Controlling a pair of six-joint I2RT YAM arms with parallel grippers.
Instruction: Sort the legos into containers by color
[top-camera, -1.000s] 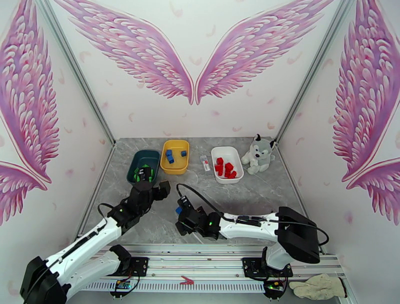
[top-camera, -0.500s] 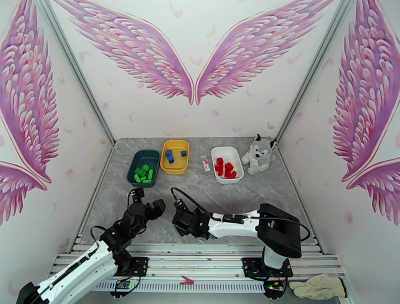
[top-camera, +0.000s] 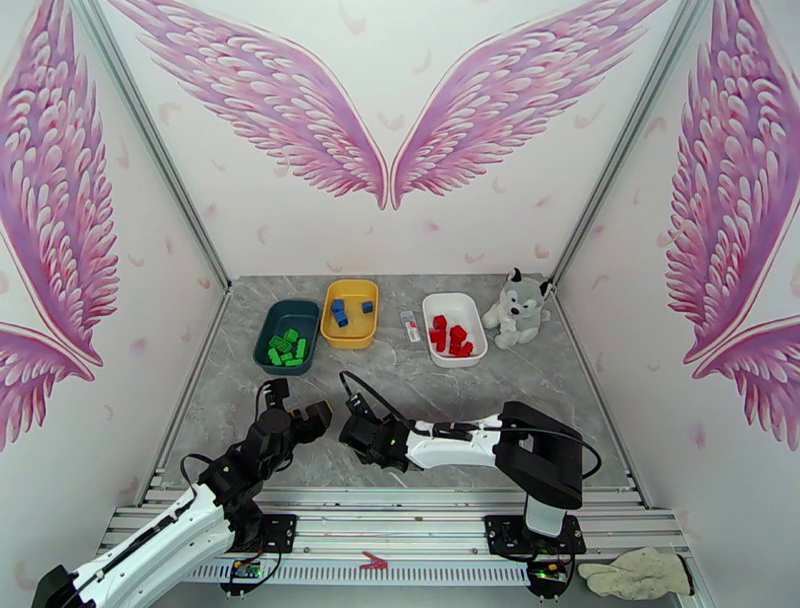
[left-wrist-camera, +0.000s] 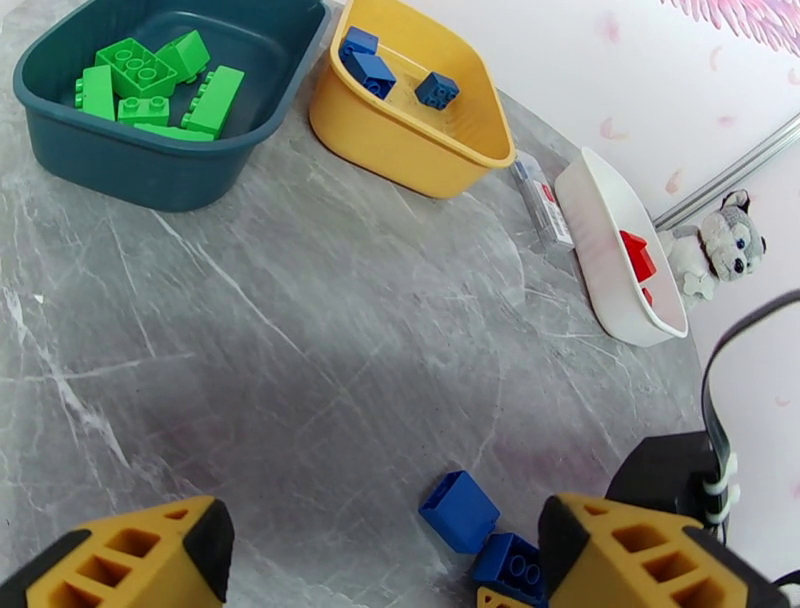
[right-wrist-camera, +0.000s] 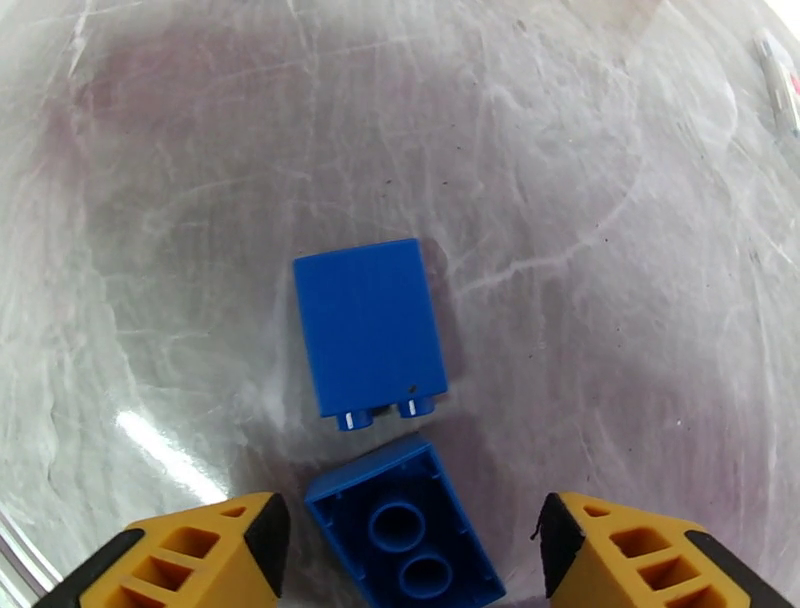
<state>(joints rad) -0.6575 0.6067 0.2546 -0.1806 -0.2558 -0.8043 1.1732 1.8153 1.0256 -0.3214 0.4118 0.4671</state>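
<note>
Top external: marble table (top-camera: 450, 395), winged walls (top-camera: 390, 240), left claw (left-wrist-camera: 380, 545) and right claw (right-wrist-camera: 410, 535) agape

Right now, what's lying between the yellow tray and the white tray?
A small white-and-red tube lies flat between the yellow tray and the white tray, seen in the top external view.

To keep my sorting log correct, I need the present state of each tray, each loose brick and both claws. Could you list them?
Teal tray: holds green bricks.
Yellow tray: holds three blue bricks.
White tray: holds red bricks.
Far loose brick: blue, on its side, on table.
Near loose brick: blue, underside up.
Left claw: open, empty.
Right claw: open, empty.
</note>
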